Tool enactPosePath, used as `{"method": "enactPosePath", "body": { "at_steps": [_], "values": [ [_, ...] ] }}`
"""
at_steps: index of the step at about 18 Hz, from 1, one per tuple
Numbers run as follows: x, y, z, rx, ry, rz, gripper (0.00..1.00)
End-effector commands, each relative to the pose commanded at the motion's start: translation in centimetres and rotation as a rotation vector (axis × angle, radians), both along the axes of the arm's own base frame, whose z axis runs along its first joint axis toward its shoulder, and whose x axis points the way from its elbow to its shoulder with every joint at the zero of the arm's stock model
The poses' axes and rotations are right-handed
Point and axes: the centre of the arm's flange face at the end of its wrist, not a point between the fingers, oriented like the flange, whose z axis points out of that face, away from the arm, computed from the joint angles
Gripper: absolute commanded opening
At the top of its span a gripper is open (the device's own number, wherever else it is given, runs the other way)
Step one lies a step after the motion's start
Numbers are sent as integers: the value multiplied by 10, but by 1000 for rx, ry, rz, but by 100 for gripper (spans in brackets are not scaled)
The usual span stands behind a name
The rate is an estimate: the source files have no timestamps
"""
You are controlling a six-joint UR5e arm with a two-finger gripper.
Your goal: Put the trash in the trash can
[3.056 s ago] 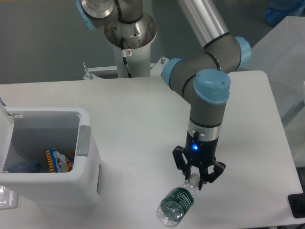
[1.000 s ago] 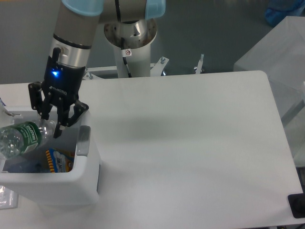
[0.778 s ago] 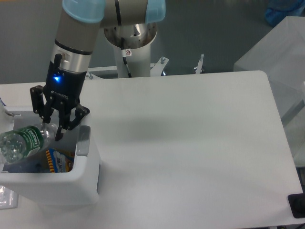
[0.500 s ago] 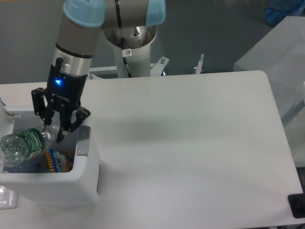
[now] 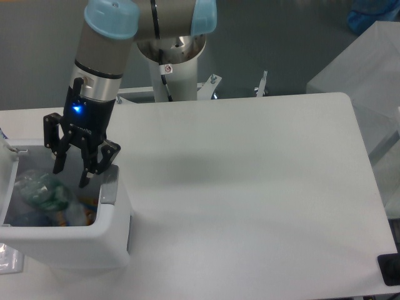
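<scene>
White counter (image 5: 250,187), grey floor behind, robot pedestal (image 5: 170,50) at far edge. Nearest, bottom left: white trash can (image 5: 75,240) with rounded corners, grey tab (image 5: 109,185) on its right rim, just right of and below the fingers. Inside the can, below and left of the fingers: clear plastic bottle (image 5: 42,190) with green label, blurred, just released and falling, apart from the fingers. Under and beside the bottle, a sliver of the blue snack packet (image 5: 87,206), mostly hidden, orange edge showing. Small black object (image 5: 390,269) at the bottom right counter edge, far right of the fingers. Gripper (image 5: 70,177) hanging over the can opening, pointing down, fingers (image 5: 85,178) spread apart, holding nothing, tips around rim level. Blue light lit on the gripper body above the fingers. Arm rising up and back from there, grey tube with light blue cap (image 5: 111,15) at the top. Translucent box (image 5: 369,69) beyond the counter, far right.
</scene>
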Motion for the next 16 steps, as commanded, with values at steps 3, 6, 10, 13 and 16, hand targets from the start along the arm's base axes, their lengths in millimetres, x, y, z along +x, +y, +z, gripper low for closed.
{"method": "enactPosePath", "body": {
  "at_steps": [3,6,10,13,16],
  "values": [
    [-1,-2,21,32,10,13,100],
    [-38,-23,44,68,15,107,100],
    [-121,-53,90,153,55,234,100],
    [-173,-54,99,173,68,290,100],
    [-227,-69,93,165,83,355,100]
  ]
}}
